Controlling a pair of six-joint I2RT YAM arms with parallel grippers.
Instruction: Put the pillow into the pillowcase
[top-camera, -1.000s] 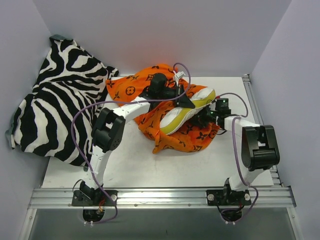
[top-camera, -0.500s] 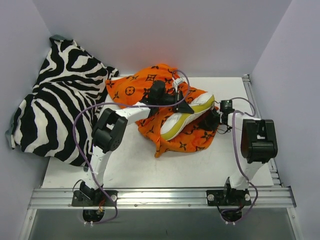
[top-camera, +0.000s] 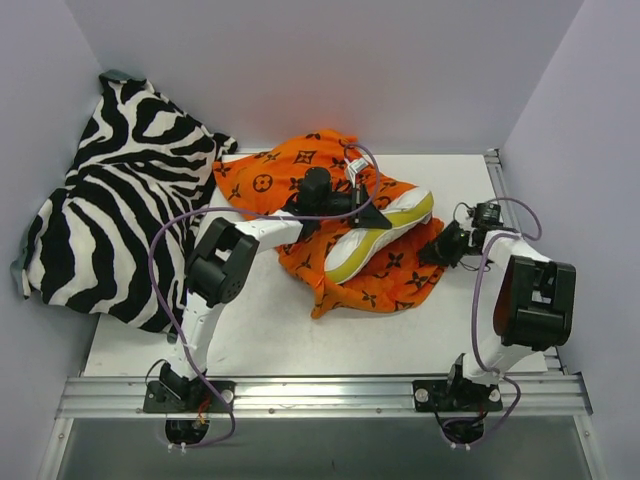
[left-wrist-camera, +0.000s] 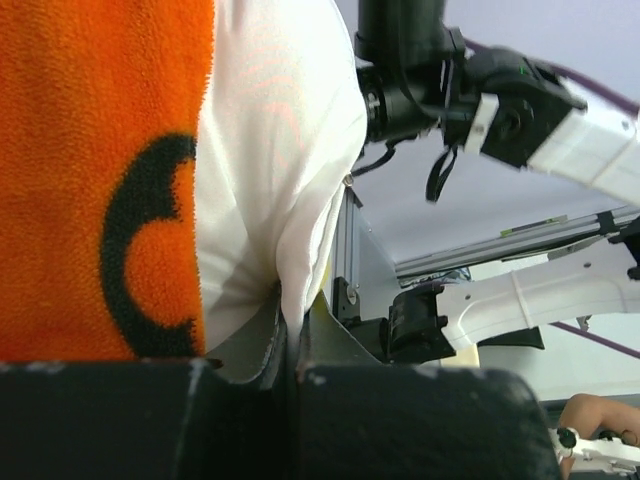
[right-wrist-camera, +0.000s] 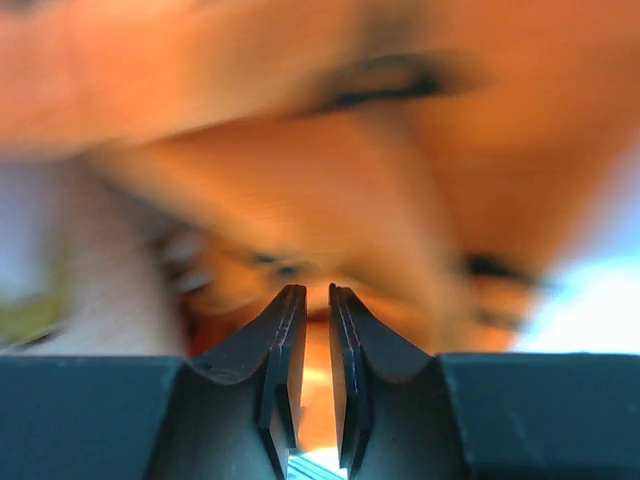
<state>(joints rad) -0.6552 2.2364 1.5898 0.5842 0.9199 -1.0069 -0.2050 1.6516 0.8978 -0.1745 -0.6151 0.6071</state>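
Pillow (top-camera: 372, 243) half out of the orange pillowcase (top-camera: 290, 170), mid-table.
The white cushion with its yellow edge lies slantwise on the crumpled pillowcase near the middle of the table (top-camera: 250, 340). Its near-left end lies in view on the orange cloth, clear of the arm, and its other end lies bare toward the right. The left gripper (top-camera: 372, 214) sits on the pillow's upper side, jaws pressed together on a fold of the white fabric. The left wrist view shows that fold drawn down into the seam between them, with orange cloth just beside it. The right gripper (top-camera: 443, 248) is at the pillowcase's right edge, low to the table. Its jaws stand nearly together with a thin slit between, and the blurred close view does not show whether cloth is caught there. A zebra-striped cloth (top-camera: 110, 200) is heaped against the left wall (top-camera: 30, 100), just beside the pillowcase's far-left corner.
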